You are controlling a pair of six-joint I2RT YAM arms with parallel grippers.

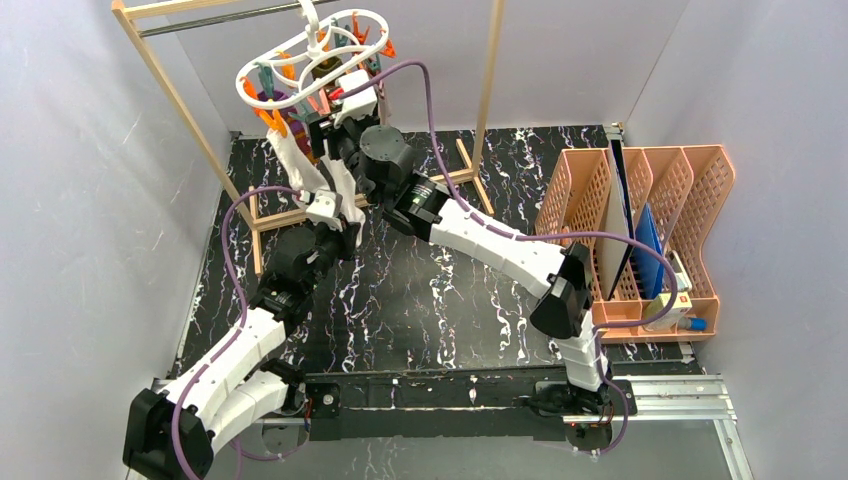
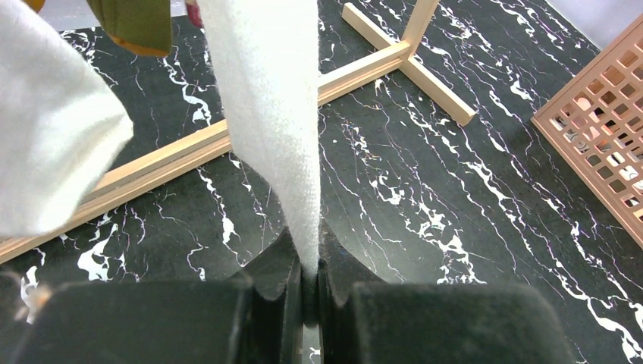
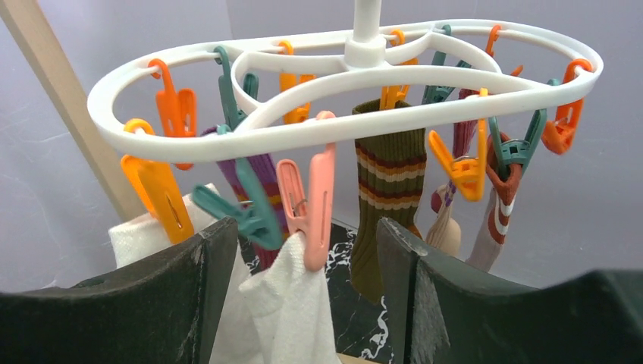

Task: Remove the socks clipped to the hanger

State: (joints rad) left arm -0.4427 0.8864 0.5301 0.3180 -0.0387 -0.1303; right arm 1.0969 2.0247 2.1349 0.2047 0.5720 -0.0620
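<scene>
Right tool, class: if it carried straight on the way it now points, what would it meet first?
Most likely the pink peg gripping a white sock. Both sit between the open fingers of the right tool. Depth is unclear, but nothing looks nearer.

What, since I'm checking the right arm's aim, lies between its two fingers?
In the right wrist view, a pink peg clipping a white sock hangs between the open fingers, with a teal peg beside it.
</scene>
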